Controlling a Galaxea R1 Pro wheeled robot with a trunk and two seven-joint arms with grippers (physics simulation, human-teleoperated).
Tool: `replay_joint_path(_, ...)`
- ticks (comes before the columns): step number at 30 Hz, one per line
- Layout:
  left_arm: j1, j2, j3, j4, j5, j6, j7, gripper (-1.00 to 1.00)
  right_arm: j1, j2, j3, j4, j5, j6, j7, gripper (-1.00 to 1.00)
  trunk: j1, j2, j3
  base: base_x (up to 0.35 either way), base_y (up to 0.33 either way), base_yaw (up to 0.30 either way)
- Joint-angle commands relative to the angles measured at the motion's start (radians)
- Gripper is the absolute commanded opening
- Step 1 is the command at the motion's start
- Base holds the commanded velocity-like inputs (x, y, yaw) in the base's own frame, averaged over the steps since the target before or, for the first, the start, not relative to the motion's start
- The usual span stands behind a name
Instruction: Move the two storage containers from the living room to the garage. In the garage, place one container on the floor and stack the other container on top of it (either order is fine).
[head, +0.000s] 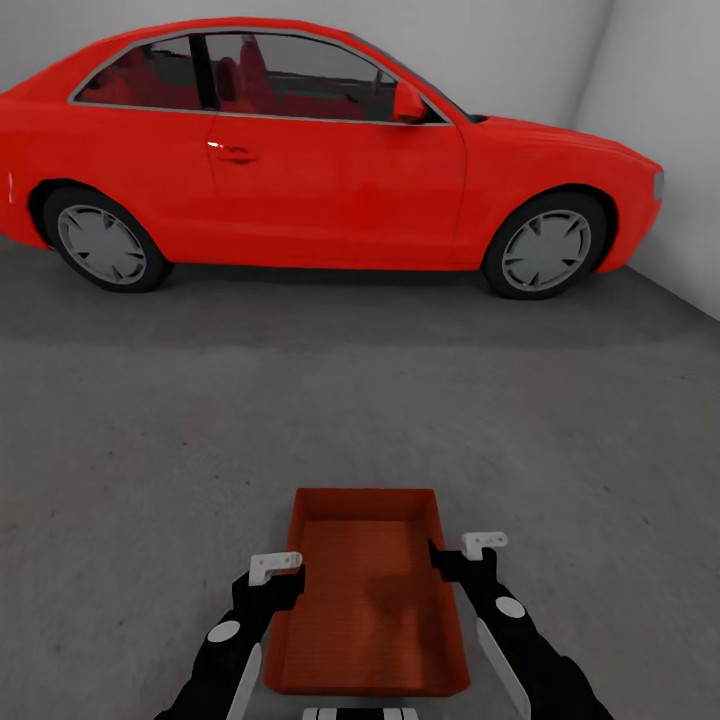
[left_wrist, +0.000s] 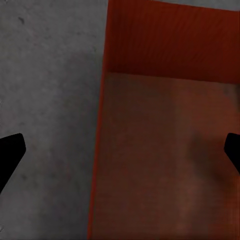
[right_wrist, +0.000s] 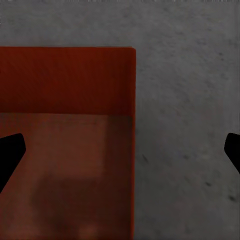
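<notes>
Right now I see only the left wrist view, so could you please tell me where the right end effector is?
Observer: The right end effector is open, straddling the right wall of the rust-red rectangular open-top bin.
Operator: What lies ahead of that bin?
Observer: Dark grey concrete floor, then a glossy red coupe car parked side-on.
Operator: Which way does the car face?
Observer: Its front points to the robot's right, toward a plain white wall.

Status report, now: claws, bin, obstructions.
Left claw and right claw open, straddling bin walls. One storage container visible, over garage floor. Red car ahead, well beyond.
</notes>
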Motion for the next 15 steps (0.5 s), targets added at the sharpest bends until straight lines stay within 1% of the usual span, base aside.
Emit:
replay_joint_path(1,0.000,0.000,-0.001,-0.001,-0.003,0.006,0.005,1.00,0.000,-0.002,0.006,-0.001,-0.011,0.002,-0.008,1.00,-0.004,0.007,0.002,0.000,0.000,0.000)
replay_joint_path(15,0.000,0.000,-0.002,-0.001,-0.005,0.006,0.004,1.00,0.000,-0.002,0.006,0.000,-0.013,0.002,-0.008,1.00,-0.058,0.105,0.046,0.000,0.000,0.000)
